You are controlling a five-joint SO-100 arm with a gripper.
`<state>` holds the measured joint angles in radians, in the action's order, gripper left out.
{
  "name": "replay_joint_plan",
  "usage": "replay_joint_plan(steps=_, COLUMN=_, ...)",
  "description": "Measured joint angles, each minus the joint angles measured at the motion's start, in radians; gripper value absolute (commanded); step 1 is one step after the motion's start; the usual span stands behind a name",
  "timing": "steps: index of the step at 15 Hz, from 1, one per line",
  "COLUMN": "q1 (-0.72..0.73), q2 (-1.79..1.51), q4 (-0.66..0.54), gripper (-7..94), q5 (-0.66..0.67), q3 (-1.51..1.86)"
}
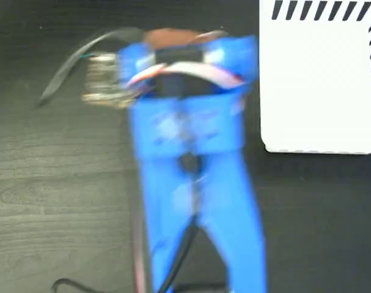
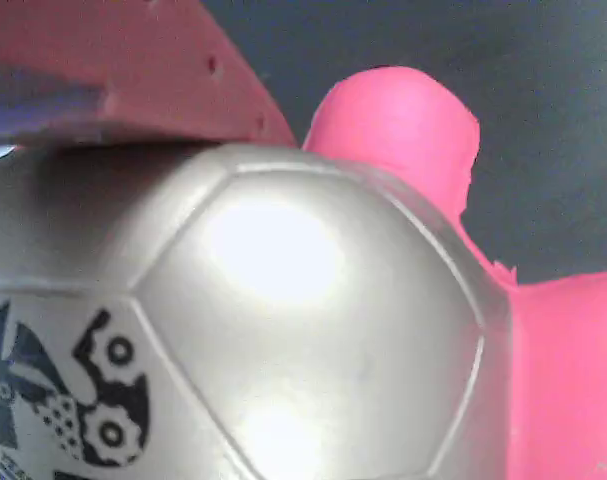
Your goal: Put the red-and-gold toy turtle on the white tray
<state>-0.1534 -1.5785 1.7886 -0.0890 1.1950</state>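
Observation:
The red-and-gold toy turtle (image 2: 283, 330) fills the wrist view: a shiny domed shell with a black printed mark at the lower left and a coral-pink head (image 2: 403, 120) at the upper right. One reddish finger (image 2: 133, 70) presses on the shell's top left; the other finger is hidden. In the fixed view the blue arm is blurred, and the gripper (image 1: 176, 46) at its far end is shut on the turtle (image 1: 173, 35), which is hidden. The white tray (image 1: 319, 85), with dark diagonal stripes on its edges, lies to the right of the gripper, apart from it.
The table (image 1: 51, 195) is dark wood grain. A black cable (image 1: 75, 58) arcs out left of the gripper, and another cable (image 1: 69, 284) lies at the bottom edge. The blue arm (image 1: 197, 201) covers the middle of the fixed view.

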Motion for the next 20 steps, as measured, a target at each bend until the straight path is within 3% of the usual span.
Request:
replay_joint_plan(steps=4, q1=-0.209, q2=0.175, q4=0.003, gripper=0, q5=0.163, q3=-0.207)
replay_joint_plan(steps=11, q1=-0.472, q2=0.569, q4=0.003, gripper=0, q5=0.249, q3=-0.597)
replay_joint_plan(steps=20, q1=-0.466, q2=0.772, q4=0.003, gripper=0, q5=0.293, q3=-0.706)
